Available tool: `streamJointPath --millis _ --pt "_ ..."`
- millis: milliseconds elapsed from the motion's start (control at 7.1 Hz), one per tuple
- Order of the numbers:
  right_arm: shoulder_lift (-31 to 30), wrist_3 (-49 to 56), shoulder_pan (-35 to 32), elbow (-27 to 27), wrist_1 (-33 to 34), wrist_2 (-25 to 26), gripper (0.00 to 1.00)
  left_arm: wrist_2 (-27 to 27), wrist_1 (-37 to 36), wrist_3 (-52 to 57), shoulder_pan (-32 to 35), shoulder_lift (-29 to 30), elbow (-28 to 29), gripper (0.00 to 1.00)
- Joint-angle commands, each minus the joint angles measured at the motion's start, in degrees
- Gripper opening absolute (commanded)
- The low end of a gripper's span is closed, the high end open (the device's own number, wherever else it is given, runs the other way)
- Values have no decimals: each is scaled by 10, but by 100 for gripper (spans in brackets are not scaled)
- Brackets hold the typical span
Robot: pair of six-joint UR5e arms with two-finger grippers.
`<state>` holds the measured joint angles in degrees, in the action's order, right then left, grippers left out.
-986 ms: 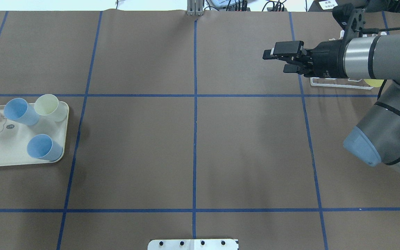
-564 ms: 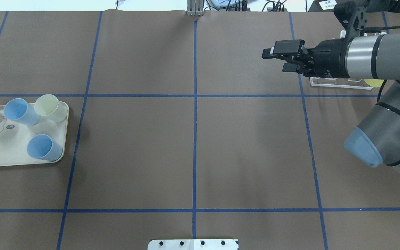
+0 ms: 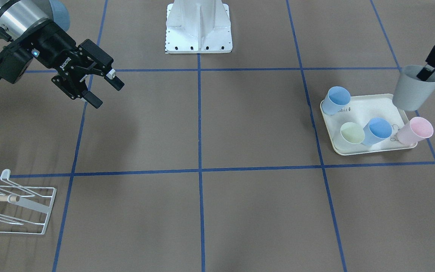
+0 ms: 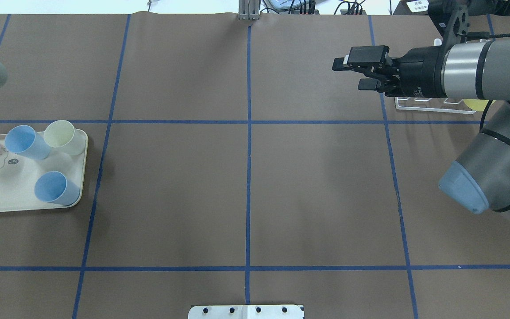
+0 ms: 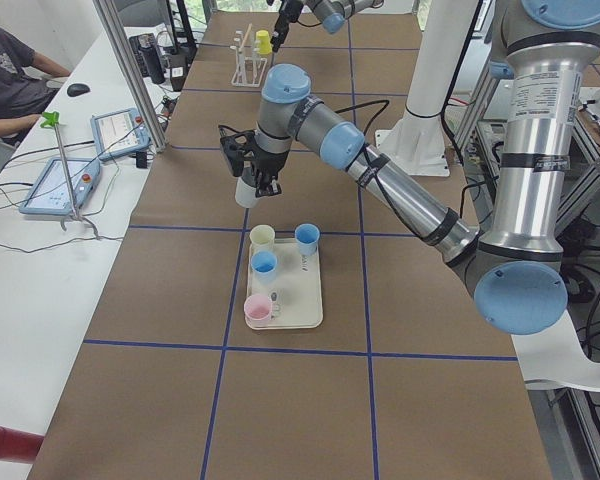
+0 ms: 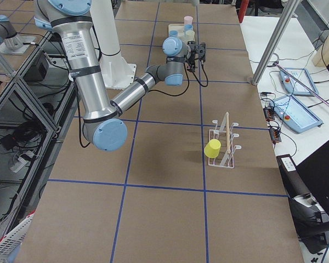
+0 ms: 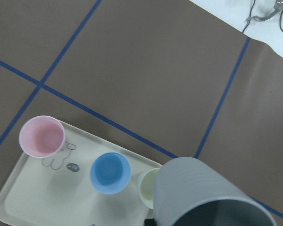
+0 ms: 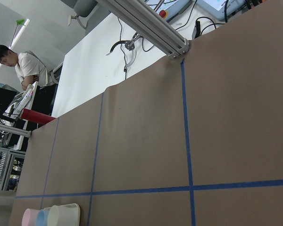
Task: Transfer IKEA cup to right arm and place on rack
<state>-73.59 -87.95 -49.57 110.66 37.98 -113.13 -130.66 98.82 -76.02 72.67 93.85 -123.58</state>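
The grey cup point(image 3: 410, 92) hangs clear of the worktop point(image 3: 240, 124) by its left edge, just beyond the cream tray point(image 3: 372, 107) on the side away from the robot. The left end effector point(image 3: 428, 72) grips it, one finger inside the rim and the wall clamped. The right end effector point(image 4: 349, 74) is spread wide and empty. It is well apart from the cup and near the rack point(image 3: 17, 199) towards the worktop's far right corner.

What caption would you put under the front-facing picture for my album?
Left gripper holds a grey cup near the tray; right gripper hovers open across the table.
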Motion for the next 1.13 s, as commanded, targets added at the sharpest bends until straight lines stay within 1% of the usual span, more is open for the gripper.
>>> streamJointPath --millis 0,141,282,423,564,705,846,986 --pt "1 -24 1 0 -4 2 100 62 156 -188 -78 3 14 0" --pt "2 -35 1 0 -4 2 100 111 208 -272 -123 15 14 0" --pt "3 -37 1 0 -7 2 100 182 232 -338 -173 39 12 0" --pt "4 -75 1 -4 -31 4 100 270 237 -409 -236 67 12 0" --pt "18 -102 2 -11 -45 9 100 361 275 -451 -288 81 12 0" --pt "37 -121 3 -20 -45 12 100 397 324 -492 -306 78 15 0" --pt "65 -156 6 -30 -47 13 100 401 368 -542 -307 75 15 0" --pt "94 -192 22 -36 -48 43 100 429 406 -571 -311 71 17 0"
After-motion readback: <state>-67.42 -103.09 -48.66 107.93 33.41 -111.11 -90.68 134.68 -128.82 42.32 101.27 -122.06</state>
